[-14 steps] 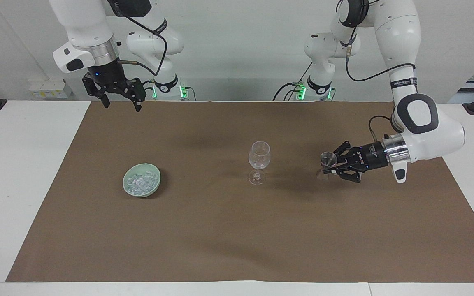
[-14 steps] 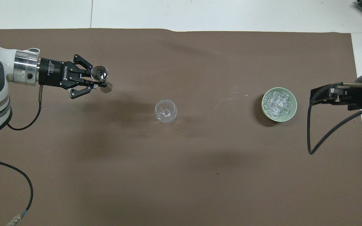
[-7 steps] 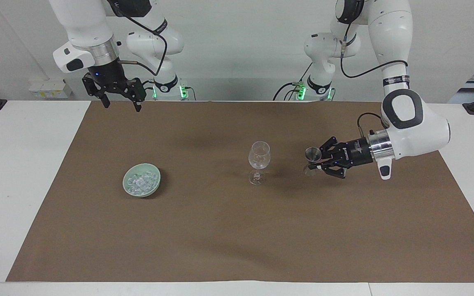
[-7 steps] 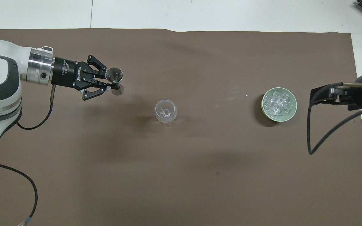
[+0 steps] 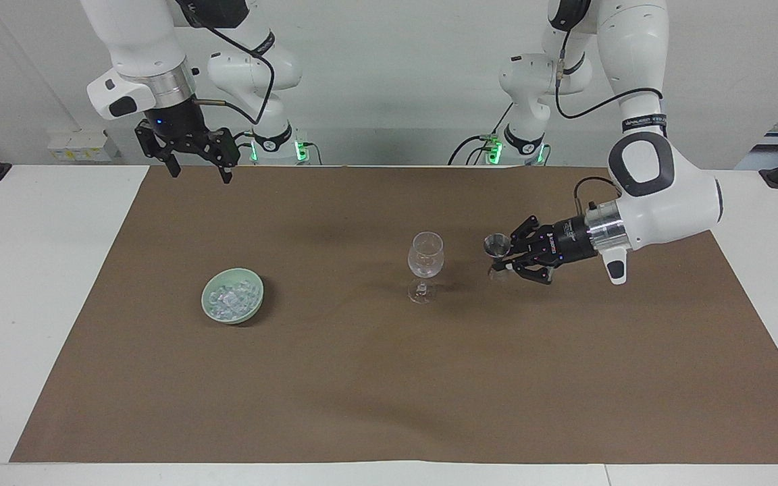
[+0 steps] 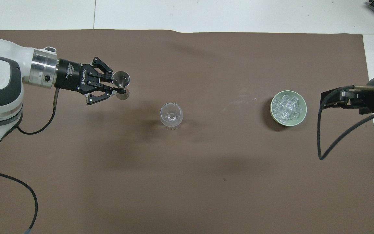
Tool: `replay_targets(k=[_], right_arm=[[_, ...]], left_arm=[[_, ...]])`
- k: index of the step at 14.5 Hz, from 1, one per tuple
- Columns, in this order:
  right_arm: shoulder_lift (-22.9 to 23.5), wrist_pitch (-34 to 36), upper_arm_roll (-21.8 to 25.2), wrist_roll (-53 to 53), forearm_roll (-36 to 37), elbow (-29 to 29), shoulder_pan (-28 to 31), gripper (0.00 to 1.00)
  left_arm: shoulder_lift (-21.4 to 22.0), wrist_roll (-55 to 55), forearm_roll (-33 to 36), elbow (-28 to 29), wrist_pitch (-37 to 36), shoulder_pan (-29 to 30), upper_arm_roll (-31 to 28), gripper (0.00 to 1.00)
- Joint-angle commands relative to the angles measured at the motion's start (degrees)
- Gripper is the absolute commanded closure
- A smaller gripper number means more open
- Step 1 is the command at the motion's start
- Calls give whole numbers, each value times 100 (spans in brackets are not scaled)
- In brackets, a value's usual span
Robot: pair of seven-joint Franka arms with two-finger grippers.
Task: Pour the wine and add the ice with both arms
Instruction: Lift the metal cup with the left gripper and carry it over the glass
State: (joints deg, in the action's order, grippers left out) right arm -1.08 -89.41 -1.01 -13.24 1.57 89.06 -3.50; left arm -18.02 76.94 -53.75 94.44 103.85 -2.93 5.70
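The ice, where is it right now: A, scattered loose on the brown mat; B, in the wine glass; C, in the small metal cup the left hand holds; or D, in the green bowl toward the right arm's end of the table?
D: the ice lies heaped in the green bowl, while the wine glass at the middle of the mat holds no chunks.
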Motion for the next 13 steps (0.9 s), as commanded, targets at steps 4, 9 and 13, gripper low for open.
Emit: replay_targets(k=[4,9,13], right_arm=[[-23,29,-14,155,-113,32,77,0],[-23,29,-14,155,-113,32,77,0],[-23,29,-14,155,-113,32,77,0]], left_arm=[[317,375,339,337,407,-50,256,100],[519,348,522,549,451,-50,388,100],[528,392,822,567,496,-41,573,100]])
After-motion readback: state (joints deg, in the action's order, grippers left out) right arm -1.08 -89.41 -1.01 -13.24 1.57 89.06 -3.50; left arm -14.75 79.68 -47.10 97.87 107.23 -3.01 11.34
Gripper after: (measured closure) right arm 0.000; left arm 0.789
